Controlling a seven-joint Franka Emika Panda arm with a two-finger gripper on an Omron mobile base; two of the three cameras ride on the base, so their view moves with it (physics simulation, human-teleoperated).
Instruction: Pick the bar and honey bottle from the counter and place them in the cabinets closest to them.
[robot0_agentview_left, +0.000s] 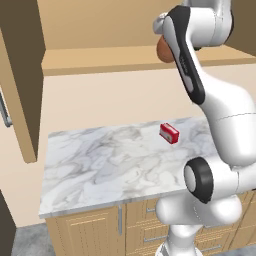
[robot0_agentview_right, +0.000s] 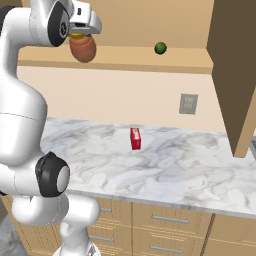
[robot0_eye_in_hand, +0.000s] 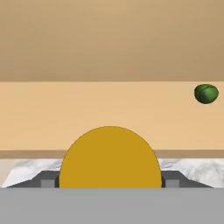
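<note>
Cabinet shelf (robot0_agentview_right: 130, 59) ahead; gripper (robot0_agentview_right: 82, 34) gripping honey bottle (robot0_agentview_right: 82, 48), not yet placed; red packet (robot0_agentview_right: 135, 138) on desk (robot0_agentview_right: 190, 170).

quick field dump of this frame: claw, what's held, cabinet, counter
claw: shut on the honey bottle, raised at cabinet-shelf height
honey bottle: hangs from its yellow cap, clear of the shelf, not yet set down
cabinet: open; green ball on the shelf, to the right of the bottle
door: swung open at right in the right base view
counter: marble; red box on it
wall: grey outlet plate above the counter
</note>
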